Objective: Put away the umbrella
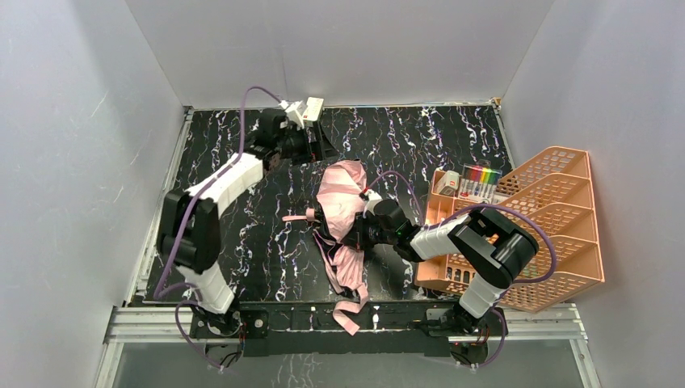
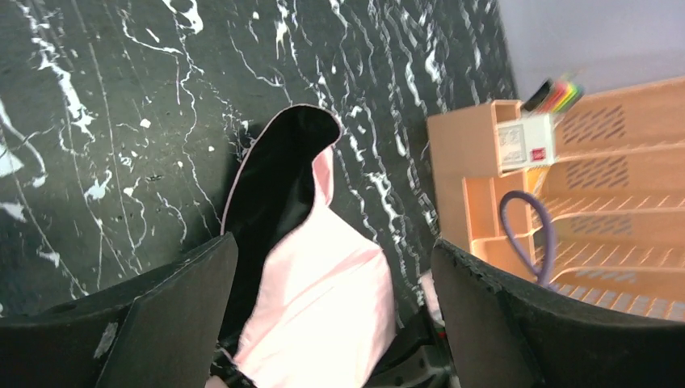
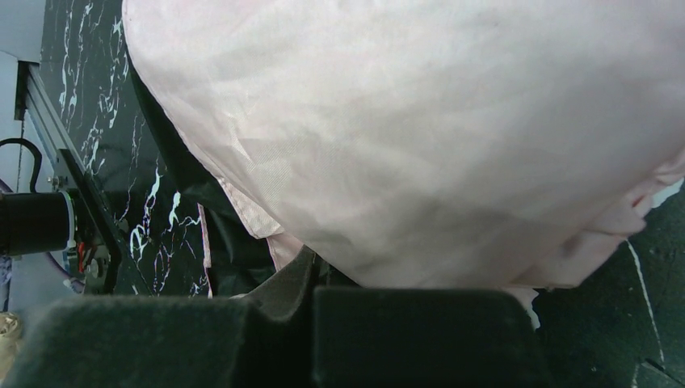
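The umbrella [image 1: 342,204] lies half collapsed in the middle of the black marbled table, pale pink outside and black inside, with its strap [image 1: 349,317] trailing over the near edge. My right gripper [image 1: 352,233] is shut at the umbrella's middle. In the right wrist view its pads [image 3: 420,339] are pressed together under the pink fabric [image 3: 420,137], which runs down behind them. My left gripper [image 1: 321,149] hangs open above the umbrella's far end, apart from it. The left wrist view shows the pink and black fabric [image 2: 323,283] below the gap between its wide fingers [image 2: 174,315].
An orange mesh organiser rack [image 1: 565,212] stands at the right edge, close behind my right arm. Its front compartments hold a small cream box [image 1: 450,181] and coloured markers [image 1: 481,175]. White walls close in the table on three sides.
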Robot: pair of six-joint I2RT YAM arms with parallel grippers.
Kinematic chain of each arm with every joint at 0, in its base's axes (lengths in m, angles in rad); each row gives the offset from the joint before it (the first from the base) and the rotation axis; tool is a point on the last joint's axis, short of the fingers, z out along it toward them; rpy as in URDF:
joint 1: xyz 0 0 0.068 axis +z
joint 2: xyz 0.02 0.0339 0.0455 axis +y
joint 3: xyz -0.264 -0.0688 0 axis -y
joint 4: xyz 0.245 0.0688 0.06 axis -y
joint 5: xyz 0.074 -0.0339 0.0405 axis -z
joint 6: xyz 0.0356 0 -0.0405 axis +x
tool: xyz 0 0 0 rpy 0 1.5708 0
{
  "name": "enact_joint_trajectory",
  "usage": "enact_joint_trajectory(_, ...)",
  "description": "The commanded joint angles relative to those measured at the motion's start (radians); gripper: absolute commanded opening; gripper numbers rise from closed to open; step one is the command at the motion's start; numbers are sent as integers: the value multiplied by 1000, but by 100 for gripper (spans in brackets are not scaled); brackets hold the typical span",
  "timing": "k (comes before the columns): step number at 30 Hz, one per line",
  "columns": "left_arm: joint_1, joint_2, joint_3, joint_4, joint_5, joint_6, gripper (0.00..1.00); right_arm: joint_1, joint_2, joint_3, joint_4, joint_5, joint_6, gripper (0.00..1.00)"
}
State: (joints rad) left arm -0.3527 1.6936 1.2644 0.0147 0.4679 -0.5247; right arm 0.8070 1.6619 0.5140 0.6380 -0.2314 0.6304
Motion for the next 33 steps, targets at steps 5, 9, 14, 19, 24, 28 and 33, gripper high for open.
enact_joint_trajectory(5,-5,243,351,-300,139,291,88,0,60,-38,-153,41,-54,0)
enact_joint_trajectory(9,-16,350,504,-410,112,381,85,0,57,-40,-155,37,-54,0)
enact_joint_trajectory(14,-47,476,700,-552,114,475,79,0,53,-43,-163,39,-54,0)
enact_joint_trajectory(19,-96,548,812,-623,113,535,79,0,59,-49,-156,37,-54,0)
enact_joint_trajectory(24,-146,597,892,-689,41,611,79,0,61,-49,-152,34,-52,0)
enact_joint_trajectory(28,-158,616,911,-712,-26,633,77,0,54,-48,-157,32,-54,0)
enact_joint_trajectory(33,-158,614,901,-719,-59,649,69,0,52,-49,-163,29,-55,0)
